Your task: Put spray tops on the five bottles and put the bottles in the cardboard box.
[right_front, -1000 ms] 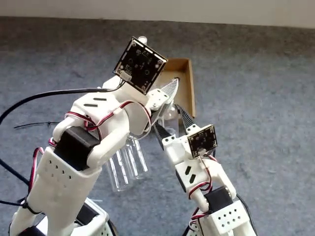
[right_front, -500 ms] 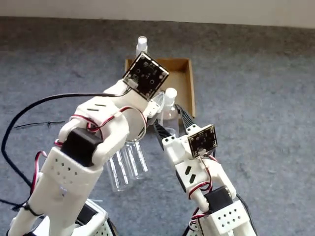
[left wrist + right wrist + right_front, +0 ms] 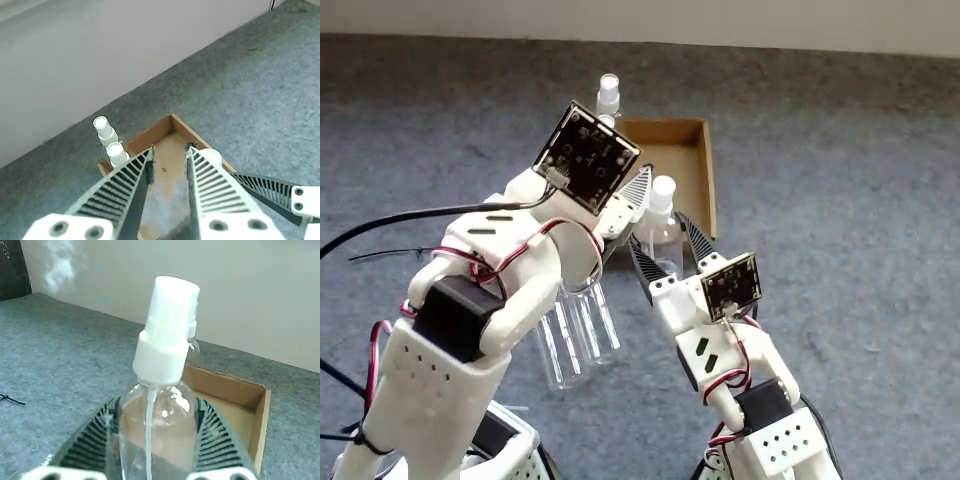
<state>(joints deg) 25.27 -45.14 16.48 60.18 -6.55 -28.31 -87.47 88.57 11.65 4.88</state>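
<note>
Cardboard box (image 3: 709, 180): one. Three capped bottles (image 3: 101, 125), one gripped by right claw (image 3: 660, 235).

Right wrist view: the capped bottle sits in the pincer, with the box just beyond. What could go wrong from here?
1. The left pincer, open, hangs close beside the spray top; a bump might tilt the bottle in the right pincer.
2. Two capped bottles stand at the cardboard box far edge; lowering this one nearby might topple them.
3. The round clear body might slip in the grip.
</note>
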